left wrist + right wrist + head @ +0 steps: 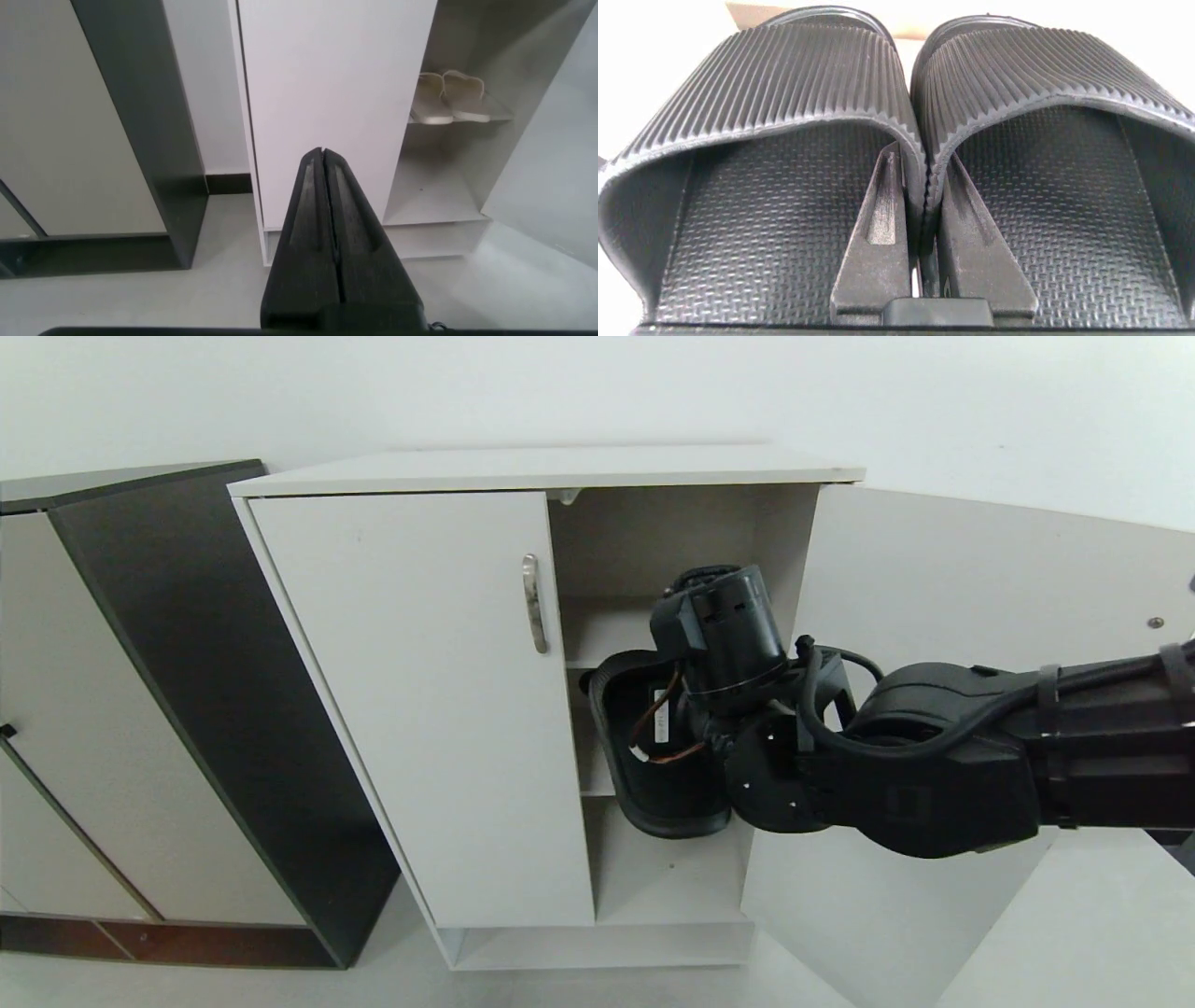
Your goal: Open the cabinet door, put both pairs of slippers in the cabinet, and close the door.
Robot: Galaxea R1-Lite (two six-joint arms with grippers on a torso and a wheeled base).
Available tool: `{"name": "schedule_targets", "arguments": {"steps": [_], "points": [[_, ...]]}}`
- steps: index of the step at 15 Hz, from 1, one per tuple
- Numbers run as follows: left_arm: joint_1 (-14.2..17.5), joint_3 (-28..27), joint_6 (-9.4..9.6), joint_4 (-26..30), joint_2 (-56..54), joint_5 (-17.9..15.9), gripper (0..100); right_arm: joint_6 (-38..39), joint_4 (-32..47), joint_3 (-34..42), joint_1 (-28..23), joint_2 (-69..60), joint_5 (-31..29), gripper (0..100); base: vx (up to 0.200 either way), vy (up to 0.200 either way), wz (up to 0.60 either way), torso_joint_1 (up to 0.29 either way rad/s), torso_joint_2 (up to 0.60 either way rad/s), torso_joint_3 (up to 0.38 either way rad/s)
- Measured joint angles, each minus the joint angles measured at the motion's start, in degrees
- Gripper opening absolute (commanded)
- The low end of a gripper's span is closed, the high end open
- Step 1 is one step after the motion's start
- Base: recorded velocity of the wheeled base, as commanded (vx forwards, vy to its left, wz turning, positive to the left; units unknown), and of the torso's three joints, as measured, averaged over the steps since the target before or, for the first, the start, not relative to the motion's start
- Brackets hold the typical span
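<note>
**Item 1. Cabinet** (541, 471), white, two doors. Seen from the head, the closed door (420, 709) with its handle (532, 604) stands at 9 o'clock. The open door (934, 616) is swung wide at 3 o'clock.

**Item 2. Black slippers** (653, 784), one pair, soles on edge. They sit just off centre toward 5 o'clock, in the mouth of the open bay level with the middle shelves.

**Item 3. Right gripper** (920, 187). Its fingers pinch the two touching inner side walls of the black slippers (785, 121), one finger inside each slipper.

**Item 4. Light slippers** (455, 96), one pair, already lying flat on an inner shelf (495, 117) above the bottom compartment.

**Item 5. Left gripper** (322, 159). Its fingers are pressed together and empty, held low before the closed door.

**Item 6. Second cabinet** (187, 663), dark-sided, at the far 9 o'clock edge; not involved.

**Step in hand (judged):** stowing the second pair.

**Handling advice:**
- Carry the pair well past the shelf's front edge.
- Tip the soles down flat before letting go.
- Keep off the light pair.
- Draw the wrist straight back, so neither slipper is dragged out or left proud enough to block the door.
</note>
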Motion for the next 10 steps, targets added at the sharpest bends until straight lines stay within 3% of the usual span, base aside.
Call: {"name": "schedule_targets", "arguments": {"steps": [4,10], "points": [[0.00,0.00,0.00,0.00,0.00,0.00,0,-0.71,-1.43,-1.88,-0.18,2.39,-1.76,0,0.000,0.000,0.00,0.000,0.00,0.000],[0.00,0.00,0.04,0.00,0.00,-0.16,0,-2.43,-4.71,-2.10,-0.63,4.28,-1.80,0,0.200,0.000,0.00,0.001,0.00,0.000]]}}
